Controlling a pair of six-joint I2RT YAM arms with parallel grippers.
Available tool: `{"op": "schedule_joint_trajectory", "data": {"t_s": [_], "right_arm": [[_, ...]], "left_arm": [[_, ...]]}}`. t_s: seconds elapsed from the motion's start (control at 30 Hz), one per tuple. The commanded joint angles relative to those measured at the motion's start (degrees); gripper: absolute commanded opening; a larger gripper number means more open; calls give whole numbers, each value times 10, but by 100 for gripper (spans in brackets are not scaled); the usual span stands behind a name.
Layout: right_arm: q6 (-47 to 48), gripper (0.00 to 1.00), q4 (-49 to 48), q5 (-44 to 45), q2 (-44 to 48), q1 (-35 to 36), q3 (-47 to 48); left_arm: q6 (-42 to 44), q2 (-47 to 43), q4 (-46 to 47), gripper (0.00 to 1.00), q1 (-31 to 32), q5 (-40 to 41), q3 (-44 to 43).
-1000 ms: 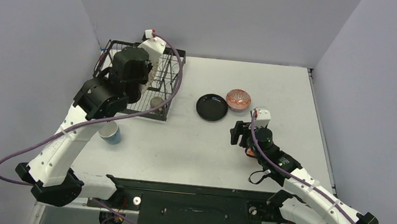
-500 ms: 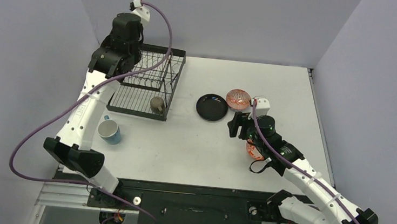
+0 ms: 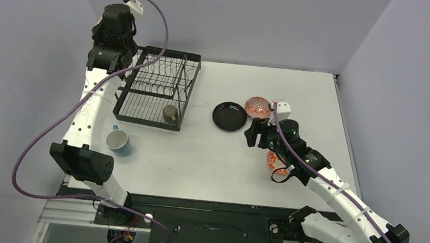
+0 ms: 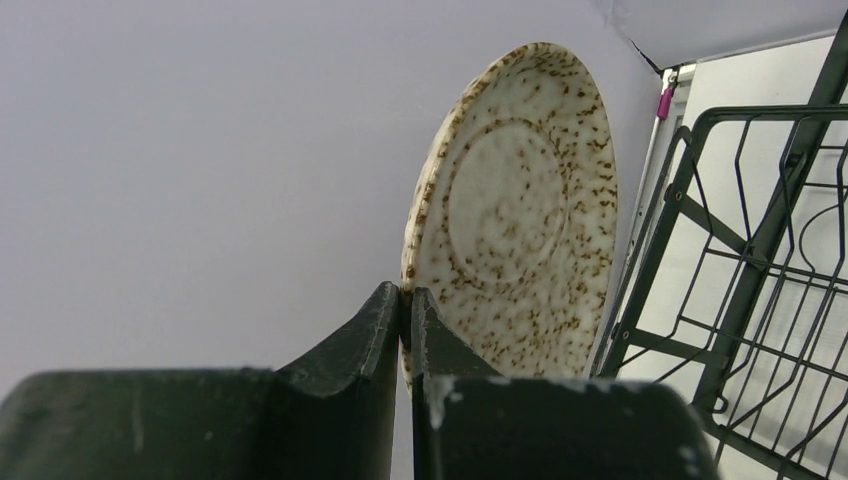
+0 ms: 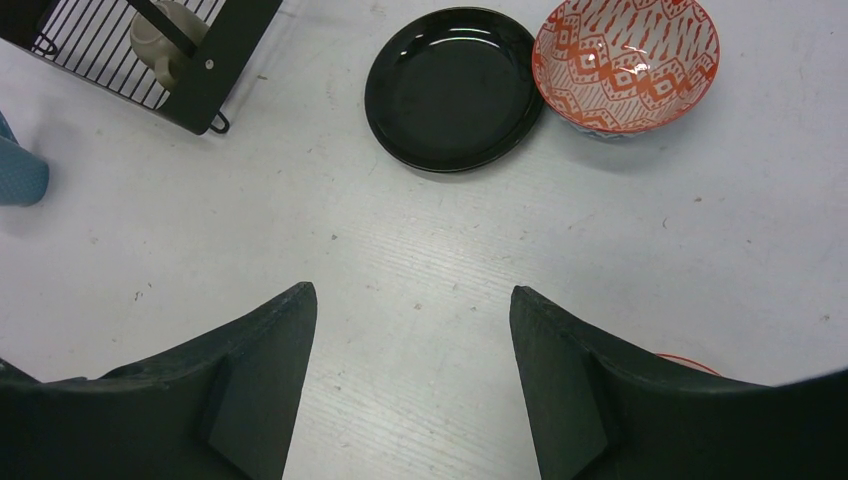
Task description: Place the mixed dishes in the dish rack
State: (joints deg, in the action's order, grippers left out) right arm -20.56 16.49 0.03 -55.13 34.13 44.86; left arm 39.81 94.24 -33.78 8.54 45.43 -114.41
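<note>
The wire rack [image 3: 157, 87] stands at the far left of the white bench [image 3: 308, 100], and the move in hand turns on how it lies from the left claw [image 4: 405, 300]. That claw is raised beyond the rack's far left corner, and its fingers are pinched tight on the rim of the speckled plate [image 4: 515, 215]. The plate stands on edge with its long axis running straight out from the fingertips and its upper face turned to the wrist camera. From this claw the rack lies to the right and below, its top rail just beside the plate's edge. The plate is clear of the wires and not yet in any slot. The left arm is plainly the nearer to the rack. Judging from this, the plate has to travel rightward over the rail, then down edge-first into the upright slots.

The right claw [image 5: 410, 310] hangs over open bench with its fingers spread wide and nothing between them. Ahead of it lies the black plate [image 5: 455, 88], flat on the bench. Ahead and to its right, just beside that plate, sits a patterned bowl [image 5: 627, 62]. A second bowl [image 3: 277, 161] shows partly under the right arm, behind that claw. The blue mug [image 3: 118, 142] waits on the bench off the rack's near left corner. The small cup [image 3: 170, 113] is already inside the rack at its near right corner.
</note>
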Motion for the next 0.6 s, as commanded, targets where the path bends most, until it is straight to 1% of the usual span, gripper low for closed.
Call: {"op": "schedule_joint_trajectory", "data": {"t_s": [0.0, 0.1, 0.2, 0.4, 0.57], "right_arm": [[6, 66, -15, -8, -2, -4, 8], [8, 66, -16, -2, 0, -3, 1], [8, 66, -18, -2, 2, 2, -2], [10, 66, -19, -2, 1, 5, -1], [10, 66, -21, -2, -2, 5, -2]], "left_arm": [[44, -38, 103, 0, -13, 12, 43], [36, -49, 113, 0, -19, 2, 75], [23, -34, 89, 0, -15, 5, 65], [14, -17, 90, 0, -12, 8, 71], [-6, -7, 72, 0, -3, 8, 62]]}}
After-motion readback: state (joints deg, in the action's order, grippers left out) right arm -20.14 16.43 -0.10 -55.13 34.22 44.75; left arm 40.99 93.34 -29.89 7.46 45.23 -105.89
